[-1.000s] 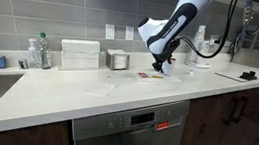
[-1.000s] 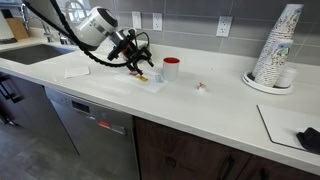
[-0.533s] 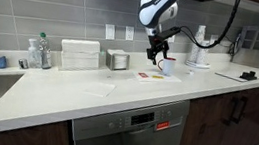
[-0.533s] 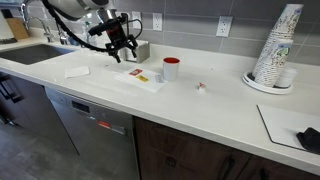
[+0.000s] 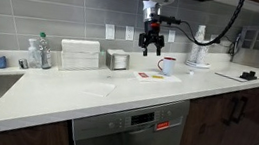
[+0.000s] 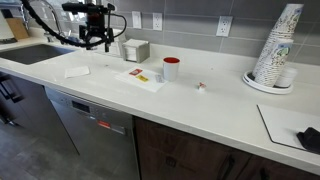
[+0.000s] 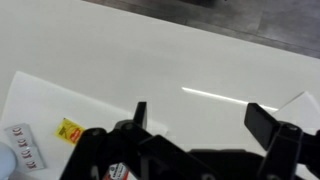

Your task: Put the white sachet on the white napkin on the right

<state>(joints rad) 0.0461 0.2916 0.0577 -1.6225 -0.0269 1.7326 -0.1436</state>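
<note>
The white napkin (image 5: 150,77) (image 6: 143,79) lies flat on the counter next to a mug. It also shows at the left of the wrist view (image 7: 60,100). The white sachet (image 7: 20,146) with small red marks lies on it, beside a yellow packet (image 7: 68,128) (image 6: 140,76). In both exterior views the sachet is too small to make out clearly. My gripper (image 5: 151,51) (image 6: 95,43) (image 7: 200,118) is open and empty. It hangs high above the counter, well clear of the napkin.
A white mug with a red rim (image 5: 167,65) (image 6: 171,68) stands by the napkin. A fainter napkin (image 6: 77,71) (image 5: 97,86) lies towards the sink. A boxy dispenser (image 5: 79,55), a small holder (image 6: 135,50), a cup stack (image 6: 278,48) and a stray small packet (image 6: 201,87) stand around.
My gripper was down at the napkin a second ago. It has since risen and swung away towards the sink, open and empty. The packets stay on the napkin.
</note>
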